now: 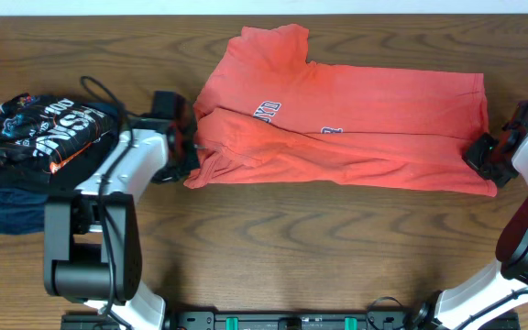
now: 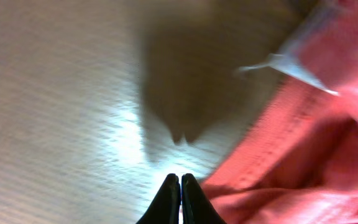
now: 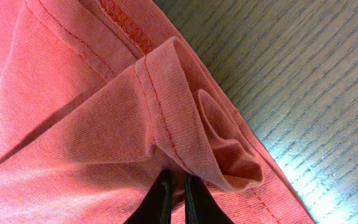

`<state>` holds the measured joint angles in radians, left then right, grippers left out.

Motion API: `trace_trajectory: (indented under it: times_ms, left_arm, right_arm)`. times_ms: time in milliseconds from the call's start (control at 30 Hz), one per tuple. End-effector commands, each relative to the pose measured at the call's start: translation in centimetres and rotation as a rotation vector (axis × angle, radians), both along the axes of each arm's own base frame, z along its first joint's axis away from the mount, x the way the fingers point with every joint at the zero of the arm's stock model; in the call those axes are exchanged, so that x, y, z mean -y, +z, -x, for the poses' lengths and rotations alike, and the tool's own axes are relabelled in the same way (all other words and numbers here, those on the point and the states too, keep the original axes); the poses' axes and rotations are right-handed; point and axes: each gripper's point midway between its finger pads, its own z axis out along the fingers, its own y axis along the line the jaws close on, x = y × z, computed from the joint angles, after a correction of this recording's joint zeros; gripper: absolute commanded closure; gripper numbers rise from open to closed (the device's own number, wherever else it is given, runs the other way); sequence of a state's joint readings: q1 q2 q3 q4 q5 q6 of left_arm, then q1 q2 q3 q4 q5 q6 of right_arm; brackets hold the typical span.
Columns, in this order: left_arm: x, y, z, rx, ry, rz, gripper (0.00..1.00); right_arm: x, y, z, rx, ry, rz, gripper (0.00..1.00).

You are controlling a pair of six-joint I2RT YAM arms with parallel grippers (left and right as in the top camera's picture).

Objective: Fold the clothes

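The wooden table (image 1: 273, 247) fills the frame. The orange-red T-shirt (image 1: 365, 119) lies across its upper centre and right, partly folded, with white lettering showing near the left end. A pile of dark garments (image 1: 39, 137) sits at the far left, and the left arm stands between it and the shirt. In the blurred left wrist view, the left gripper (image 2: 180, 183) is closed over bare wood just beside the hem. The right gripper (image 3: 176, 183), at the shirt's lower right corner, seems to pinch the rolled hem.
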<state>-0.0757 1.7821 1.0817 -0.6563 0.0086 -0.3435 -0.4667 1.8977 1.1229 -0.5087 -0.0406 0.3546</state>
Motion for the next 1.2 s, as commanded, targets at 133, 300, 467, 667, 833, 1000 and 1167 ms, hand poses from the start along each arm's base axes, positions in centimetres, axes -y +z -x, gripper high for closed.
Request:
trace_trajectory:
  times_ms: [133,300,467,667,833,1000,1167]
  left_arm:
    - [2.9,1.7,2.1,-0.052,-0.057,0.185,0.94]
    - [4.3,3.3,2.2,-0.01,-0.138,0.178,0.86]
    - [5.7,3.2,2.9,-0.028,-0.182,0.177,0.67]
    - [6.0,2.1,3.6,-0.031,-0.231,0.092,0.62]
    - [6.4,1.3,3.3,0.001,-0.245,0.091,0.63]
    - [5.6,0.5,3.0,0.027,-0.239,0.047,0.63]
    - [4.9,0.5,2.6,0.041,-0.233,0.005,0.62]
  right_arm:
    - [0.4,-0.7,0.8,-0.04,-0.002,0.017,0.91]
    - [0.4,-0.7,0.9,-0.042,-0.002,0.019,0.91]
    - [0.4,-0.7,1.0,-0.046,-0.002,0.018,0.91]
    - [0.4,-0.7,1.0,-0.046,-0.002,0.017,0.91]
    - [0.4,-0.7,1.0,-0.046,-0.003,0.016,0.91]
    - [0.4,-0.8,1.0,-0.049,-0.002,0.016,0.91]
    - [0.4,-0.8,1.0,-0.049,-0.002,0.016,0.91]
